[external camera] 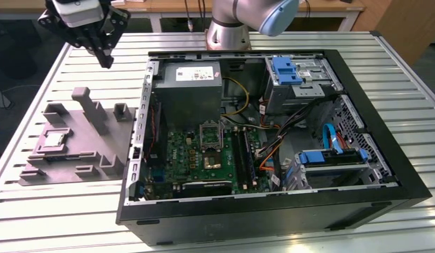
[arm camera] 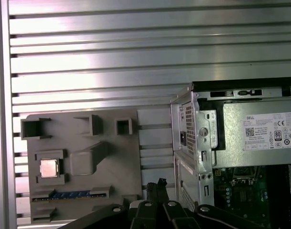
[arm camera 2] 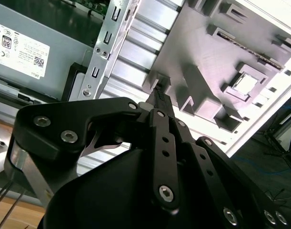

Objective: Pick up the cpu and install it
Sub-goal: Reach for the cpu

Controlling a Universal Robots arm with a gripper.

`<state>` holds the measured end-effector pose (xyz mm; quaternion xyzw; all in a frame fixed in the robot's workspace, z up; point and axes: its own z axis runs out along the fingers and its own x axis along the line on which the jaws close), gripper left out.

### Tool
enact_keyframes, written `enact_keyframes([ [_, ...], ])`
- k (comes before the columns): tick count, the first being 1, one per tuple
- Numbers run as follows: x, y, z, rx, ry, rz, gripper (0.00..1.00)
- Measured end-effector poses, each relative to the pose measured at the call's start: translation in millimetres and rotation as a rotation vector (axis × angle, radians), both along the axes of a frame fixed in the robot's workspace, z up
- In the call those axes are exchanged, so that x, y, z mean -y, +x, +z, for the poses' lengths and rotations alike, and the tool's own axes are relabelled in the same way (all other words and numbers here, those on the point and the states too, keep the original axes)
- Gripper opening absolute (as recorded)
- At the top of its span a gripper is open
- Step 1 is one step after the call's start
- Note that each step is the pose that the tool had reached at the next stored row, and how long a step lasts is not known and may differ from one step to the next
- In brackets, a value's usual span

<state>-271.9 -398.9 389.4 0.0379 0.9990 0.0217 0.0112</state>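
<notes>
Tool (external camera: 106, 62) upper left of exterior view, above table (external camera: 77, 211), fingers together. Cpu (external camera: 52, 139): small flat square, dull silver top, pale rim, seated in grey fixture (external camera: 80, 132) recess, left-centre.

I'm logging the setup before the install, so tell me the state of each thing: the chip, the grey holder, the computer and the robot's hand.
cpu: lying flat in a recess of the grey fixture, not gripped.
grey fixture: flat on the table, beside the computer case.
computer case: on its side, panel off, inside exposed.
hand: shut, empty, above the table, apart from the cpu.
</notes>
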Motion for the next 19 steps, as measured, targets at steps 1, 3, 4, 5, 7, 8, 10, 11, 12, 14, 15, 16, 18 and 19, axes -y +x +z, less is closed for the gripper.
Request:
enact_keyframes([
  [1,0.0,-0.3,0.0,0.0000,0.0000,0.000,0.11],
  [3,0.0,-0.8,0.0,-0.0001,-0.0001,0.000,0.11],
  [4,0.0,-1.0,0.0,-0.0001,-0.0001,0.000,0.11],
  [5,0.0,-1.3,0.0,0.0000,0.0000,0.000,0.11],
  [7,0.0,-1.7,-0.1,-0.0001,-0.0001,0.000,0.11],
  [8,0.0,-1.9,-0.1,-0.0001,0.0000,0.000,0.11],
  [10,0.0,-2.3,-0.1,-0.0001,-0.0001,0.000,0.11],
  [11,0.0,-2.5,-0.1,-0.0001,0.0000,0.000,0.11],
  [12,0.0,-2.7,-0.1,-0.0001,0.0000,0.000,0.11],
  [14,0.0,-3.1,-0.2,0.0000,0.0000,0.000,0.11],
  [15,0.0,-3.3,-0.2,0.0000,0.0000,0.000,0.11],
  [16,0.0,-3.6,-0.2,-0.0001,0.0000,0.000,0.11],
  [18,0.0,-4.0,-0.2,-0.0001,-0.0001,0.000,0.11],
  [19,0.0,-4.2,-0.2,-0.0001,-0.0001,0.000,0.11],
])
